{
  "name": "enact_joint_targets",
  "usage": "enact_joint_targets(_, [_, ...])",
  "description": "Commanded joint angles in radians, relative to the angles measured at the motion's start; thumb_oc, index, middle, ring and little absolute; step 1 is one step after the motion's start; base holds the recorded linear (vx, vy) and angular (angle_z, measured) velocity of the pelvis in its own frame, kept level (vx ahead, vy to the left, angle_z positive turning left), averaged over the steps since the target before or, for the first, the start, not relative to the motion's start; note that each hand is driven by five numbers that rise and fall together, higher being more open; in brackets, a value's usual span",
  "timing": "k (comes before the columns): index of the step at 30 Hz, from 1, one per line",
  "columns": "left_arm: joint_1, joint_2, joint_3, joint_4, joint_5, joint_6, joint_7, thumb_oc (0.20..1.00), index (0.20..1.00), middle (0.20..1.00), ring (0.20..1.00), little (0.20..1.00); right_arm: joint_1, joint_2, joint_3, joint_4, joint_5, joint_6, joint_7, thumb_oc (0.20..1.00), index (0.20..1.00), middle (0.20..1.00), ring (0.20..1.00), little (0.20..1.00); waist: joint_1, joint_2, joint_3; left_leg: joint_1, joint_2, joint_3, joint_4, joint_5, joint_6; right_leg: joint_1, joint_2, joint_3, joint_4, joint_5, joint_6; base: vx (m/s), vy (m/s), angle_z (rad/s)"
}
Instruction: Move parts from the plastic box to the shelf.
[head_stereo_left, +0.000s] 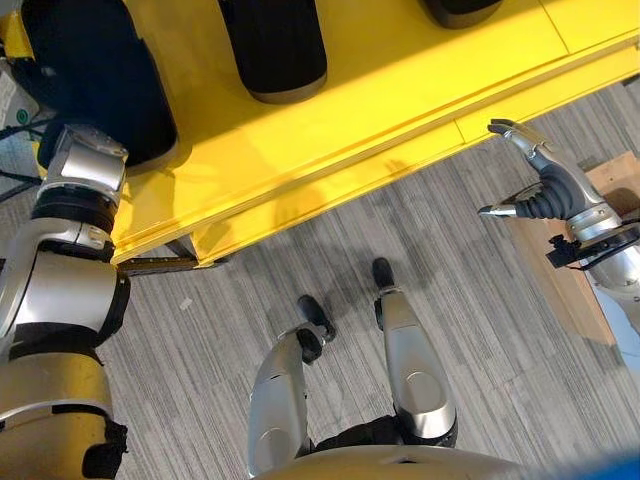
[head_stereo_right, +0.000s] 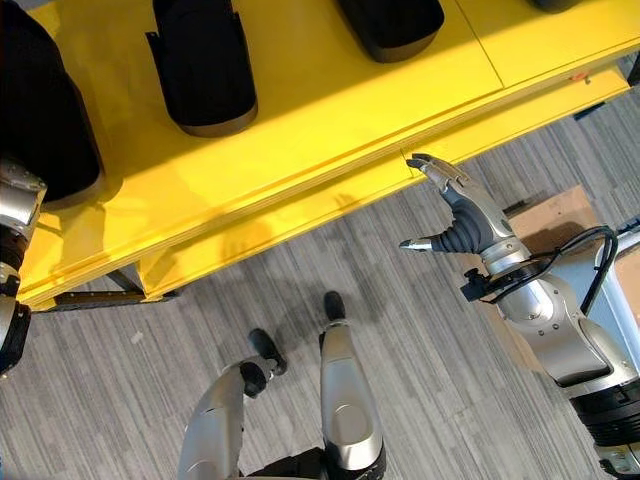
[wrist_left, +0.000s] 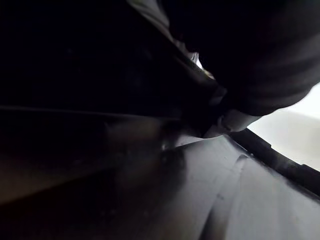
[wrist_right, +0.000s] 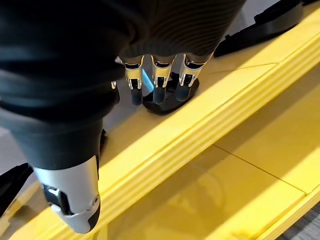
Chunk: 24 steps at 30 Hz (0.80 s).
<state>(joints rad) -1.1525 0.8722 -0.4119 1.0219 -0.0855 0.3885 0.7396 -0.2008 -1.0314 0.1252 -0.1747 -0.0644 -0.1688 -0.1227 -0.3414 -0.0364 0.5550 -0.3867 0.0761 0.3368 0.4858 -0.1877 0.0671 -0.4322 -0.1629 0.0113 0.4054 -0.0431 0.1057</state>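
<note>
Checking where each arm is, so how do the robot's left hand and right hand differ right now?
The right hand hangs free over the grey floor beside the yellow shelf, fingers relaxed and empty. The left hand holds a dark part just above the shelf, its fingers hidden. Both are near the shelf.

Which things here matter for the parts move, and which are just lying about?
Job:
yellow shelf
black parts on it
right hand, open, empty, beside the shelf edge
left arm, holding a black part; hand hidden

Lying about:
cardboard sheet on the floor
grey carpet
</note>
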Motion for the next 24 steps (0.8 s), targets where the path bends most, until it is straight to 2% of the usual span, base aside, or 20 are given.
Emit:
enact_joint_targets(1, [-0.002, 0.109, 0.015, -0.014, 0.04, -0.024, 0.049, 1.0, 1.0, 1.0, 1.0, 1.0, -0.029, -0.002, -0.067, 0.018, -0.006, -0.036, -0.047, 1.0, 1.0, 1.0, 1.0, 1.0, 0.021, -0.03, -0.035, 0.045, 0.037, 0.019, 0.076, -0.088, -0.011, -0.029, 0.001, 0.057, -0.116, 0.143, 0.034, 0.0, 0.0, 0.0])
enact_joint_targets(4, [-0.002, 0.105, 0.016, -0.021, 0.016, -0.033, 0.059, 1.0, 1.0, 1.0, 1.0, 1.0, -0.008, -0.012, -0.079, 0.017, 0.009, -0.036, -0.053, 1.0, 1.0, 1.0, 1.0, 1.0, 0.02, -0.034, -0.035, 0.047, 0.04, 0.02, 0.084, -0.091, -0.009, -0.026, 0.002, 0.056, -0.111, 0.141, 0.033, 0.01, -0.007, 0.02])
enact_joint_targets(11, [0.019, 0.074, 0.113, 0.002, -0.2, -0.066, 0.175, 1.0, 1.0, 1.0, 1.0, 1.0, 0.012, 0.024, -0.082, 0.001, -0.025, -0.038, -0.044, 1.0, 1.0, 1.0, 1.0, 1.0, 0.029, -0.038, -0.035, 0.066, 0.035, 0.012, 0.074, -0.085, -0.012, -0.006, 0.008, 0.045, -0.108, 0.135, 0.029, -0.02, -0.05, 0.03])
enact_joint_targets(14, [0.034, 0.071, 0.151, -0.012, -0.233, -0.072, 0.237, 1.0, 1.0, 1.0, 1.0, 1.0, 0.018, 0.037, -0.083, -0.01, -0.022, -0.033, -0.049, 1.0, 1.0, 1.0, 1.0, 1.0, 0.039, -0.042, -0.035, 0.078, 0.031, 0.005, 0.063, -0.081, -0.013, 0.008, 0.011, 0.037, -0.11, 0.133, 0.03, -0.05, -0.082, 0.03])
enact_joint_targets(18, [0.072, 0.07, 0.179, -0.042, -0.249, -0.051, 0.233, 1.0, 1.0, 1.0, 1.0, 1.0, 0.031, 0.045, -0.09, -0.02, -0.016, -0.037, -0.059, 1.0, 1.0, 1.0, 1.0, 1.0, 0.05, -0.044, -0.036, 0.103, 0.027, 0.0, 0.043, -0.074, -0.012, 0.034, 0.014, 0.026, -0.121, 0.131, 0.031, -0.04, -0.074, 0.11])
enact_joint_targets(19, [0.094, 0.064, 0.195, -0.053, -0.245, -0.066, 0.264, 1.0, 1.0, 1.0, 1.0, 1.0, 0.039, 0.048, -0.094, -0.027, -0.019, -0.038, -0.07, 1.0, 1.0, 1.0, 1.0, 1.0, 0.053, -0.045, -0.039, 0.113, 0.026, -0.001, 0.034, -0.068, -0.012, 0.043, 0.014, 0.023, -0.125, 0.13, 0.032, -0.04, -0.087, 0.04])
enact_joint_targets(22, [0.105, 0.088, 0.234, -0.12, -0.206, -0.247, 0.463, 1.0, 1.0, 1.0, 1.0, 1.0, 0.073, 0.074, -0.11, -0.044, -0.014, -0.101, -0.154, 1.0, 1.0, 1.0, 1.0, 1.0, 0.061, -0.041, -0.056, 0.134, 0.019, -0.006, 0.005, -0.06, -0.008, 0.063, 0.017, 0.019, -0.134, 0.121, 0.03, -0.05, -0.078, -0.01])
enact_joint_targets(24, [0.119, 0.092, 0.251, -0.168, -0.167, -0.293, 0.496, 1.0, 1.0, 1.0, 1.0, 1.0, 0.099, 0.093, -0.123, -0.062, -0.004, -0.126, -0.167, 1.0, 1.0, 1.0, 1.0, 1.0, 0.067, -0.036, -0.069, 0.15, 0.01, -0.009, -0.017, -0.057, -0.007, 0.078, 0.014, 0.013, -0.144, 0.117, 0.033, -0.02, -0.063, 0.07])
